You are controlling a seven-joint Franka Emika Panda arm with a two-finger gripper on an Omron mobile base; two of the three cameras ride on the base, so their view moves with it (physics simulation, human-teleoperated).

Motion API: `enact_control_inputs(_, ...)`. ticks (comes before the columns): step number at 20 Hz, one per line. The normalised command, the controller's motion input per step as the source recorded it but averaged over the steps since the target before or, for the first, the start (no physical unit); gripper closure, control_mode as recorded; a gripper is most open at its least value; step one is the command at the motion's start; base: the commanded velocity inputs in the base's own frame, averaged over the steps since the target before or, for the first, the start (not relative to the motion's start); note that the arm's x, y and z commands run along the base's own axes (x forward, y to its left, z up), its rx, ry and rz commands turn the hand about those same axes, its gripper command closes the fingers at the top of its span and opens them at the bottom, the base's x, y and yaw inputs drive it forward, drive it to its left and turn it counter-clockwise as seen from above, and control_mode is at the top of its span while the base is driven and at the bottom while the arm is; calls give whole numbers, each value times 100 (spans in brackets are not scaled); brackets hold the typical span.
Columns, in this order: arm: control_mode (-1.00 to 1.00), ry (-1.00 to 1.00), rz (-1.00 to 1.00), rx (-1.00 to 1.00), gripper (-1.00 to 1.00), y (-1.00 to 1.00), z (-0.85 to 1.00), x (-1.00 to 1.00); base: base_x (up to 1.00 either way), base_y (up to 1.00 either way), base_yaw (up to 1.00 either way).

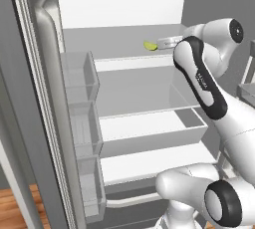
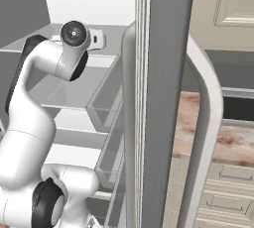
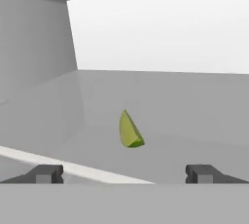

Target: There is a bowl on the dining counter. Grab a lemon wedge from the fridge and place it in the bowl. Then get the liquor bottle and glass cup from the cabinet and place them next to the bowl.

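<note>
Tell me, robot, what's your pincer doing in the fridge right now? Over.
Pincer open, empty, aimed at lemon wedge. Wedge lies alone on upper fridge shelf, untouched. Nothing between pincer and wedge.

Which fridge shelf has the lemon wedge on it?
The top white shelf of the dark-grey fridge: the small yellow-green lemon wedge lies there, ahead of the open gripper. The two shelves below hold nothing visible.

This is a home kitchen. An open fridge (image 1: 144,98) fills the middle of the scene, with white shelves inside and clear bins in its grey door. To the right of the fridge stand cream panelled cabinets (image 2: 233,4) and drawers, with a countertop (image 2: 218,133) of beige, reddish-veined stone between them. Left of the fridge door, low down, lies a wooden floor (image 1: 15,210).
</note>
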Motion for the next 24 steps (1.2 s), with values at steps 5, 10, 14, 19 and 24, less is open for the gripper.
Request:
enact_control_inputs(5,-100,1,0,-1,-100,1,-2,20,0,0,0)
enact_control_inputs(10,-100,2,0,-3,-100,1,-6,23,0,0,0)
enact_control_inputs(14,-100,4,0,0,-100,6,-6,22,0,0,0)
enact_control_inputs(19,-100,4,0,-1,-100,6,-11,14,0,0,0)
enact_control_inputs(24,-100,1,0,0,-100,5,-9,11,0,0,0)
